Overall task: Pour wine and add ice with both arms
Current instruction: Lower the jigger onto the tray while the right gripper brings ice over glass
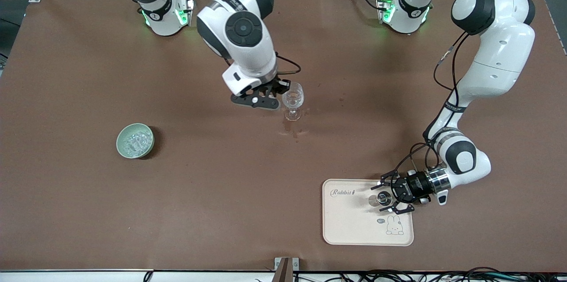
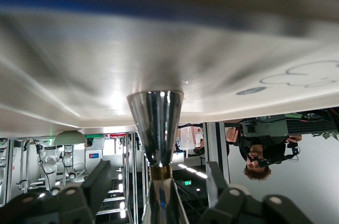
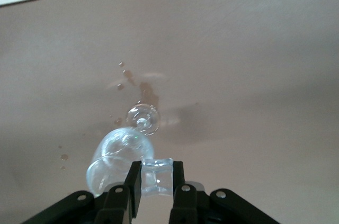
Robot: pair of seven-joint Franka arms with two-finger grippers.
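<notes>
the right end effector (image 1: 283,88) hangs over the rim of the stemmed glass (image 1: 293,99) at mid-bench, its fingers (image 3: 133,188) pinching one ice cube (image 3: 157,176). in the right wrist view the cube sits beside the mouth of the bowl of the glass, with the foot of the glass showing past it and a few dark drips on the bench (image 1: 221,193) around it. the rest of the ice (image 1: 134,142) lies in the pale green bowl (image 1: 135,141), near the right arm's end of the bench and nearer the front camera than the glass.

the left end effector (image 1: 386,197) is low over the cream tray (image 1: 367,211), near the left arm's end and close to the front camera. its fingers (image 2: 100,179) stand to either side of a shiny metal pourer (image 1: 383,200), with a gap showing on both sides in the left wrist view, so they look spread, not gripping.

the step in hand seems to be dropping the cube into the glass. to do it well, the cube should be centred over the mouth before the fingers part, and released from low down, since a thin-stemmed glass could tip or splash. the fingers should part without brushing the rim.
</notes>
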